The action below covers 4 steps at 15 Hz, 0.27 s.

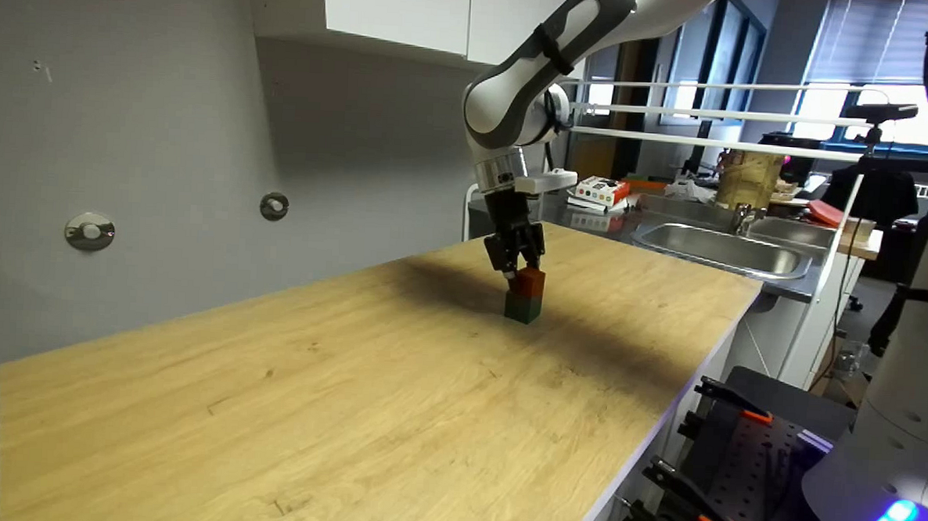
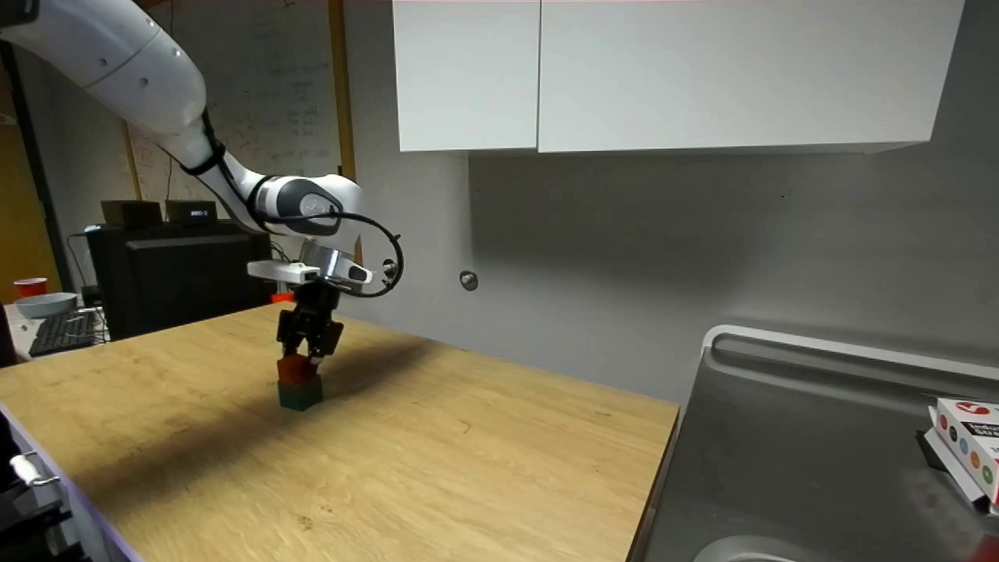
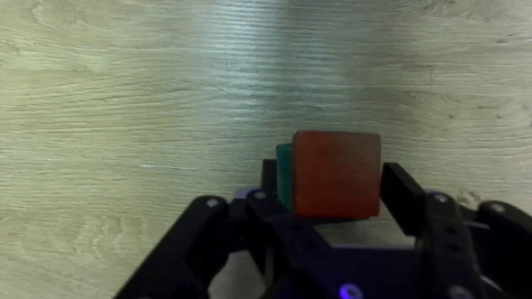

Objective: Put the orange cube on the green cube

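The reddish-orange cube (image 1: 531,284) sits on top of the dark green cube (image 1: 523,308), which stands on the wooden table. The stack also shows in an exterior view, with the orange cube (image 2: 294,370) above the green cube (image 2: 300,395). My gripper (image 1: 523,274) points down with its fingers around the orange cube. In the wrist view the gripper (image 3: 329,172) looks a little wider than the orange cube (image 3: 336,174). The right finger is at or very near the cube's side. A strip of the green cube (image 3: 284,176) shows between the orange cube and the left finger.
The wooden table (image 1: 285,409) runs along a grey wall (image 1: 163,161). White cabinets (image 2: 671,70) hang above. A metal sink (image 1: 723,248) and a small box (image 1: 602,190) are beyond the table's end. Clamps (image 1: 689,489) are near the robot's base.
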Motion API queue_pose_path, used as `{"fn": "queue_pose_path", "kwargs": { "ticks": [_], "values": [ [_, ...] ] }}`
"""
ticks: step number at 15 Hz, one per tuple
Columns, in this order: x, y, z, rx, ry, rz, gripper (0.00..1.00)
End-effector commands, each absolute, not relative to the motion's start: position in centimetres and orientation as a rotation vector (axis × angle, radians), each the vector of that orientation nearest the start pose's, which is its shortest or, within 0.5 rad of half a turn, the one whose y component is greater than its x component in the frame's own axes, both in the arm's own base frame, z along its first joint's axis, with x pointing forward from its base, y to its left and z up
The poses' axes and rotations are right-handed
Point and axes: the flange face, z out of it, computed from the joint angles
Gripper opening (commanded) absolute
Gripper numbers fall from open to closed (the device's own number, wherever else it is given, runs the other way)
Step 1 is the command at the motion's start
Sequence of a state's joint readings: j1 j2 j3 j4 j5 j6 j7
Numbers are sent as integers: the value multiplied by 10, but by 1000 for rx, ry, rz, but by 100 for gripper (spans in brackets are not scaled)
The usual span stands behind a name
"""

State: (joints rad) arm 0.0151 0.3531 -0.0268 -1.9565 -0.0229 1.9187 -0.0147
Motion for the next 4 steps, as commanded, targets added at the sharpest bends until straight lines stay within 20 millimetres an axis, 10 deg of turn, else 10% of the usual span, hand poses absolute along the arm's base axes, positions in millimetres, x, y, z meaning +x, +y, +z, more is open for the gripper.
{"fn": "queue_pose_path", "kwargs": {
  "ticks": [1,4],
  "values": [
    [563,-2,272,-3108,-21,634,97],
    [563,0,272,-3120,-26,644,100]
  ]
}}
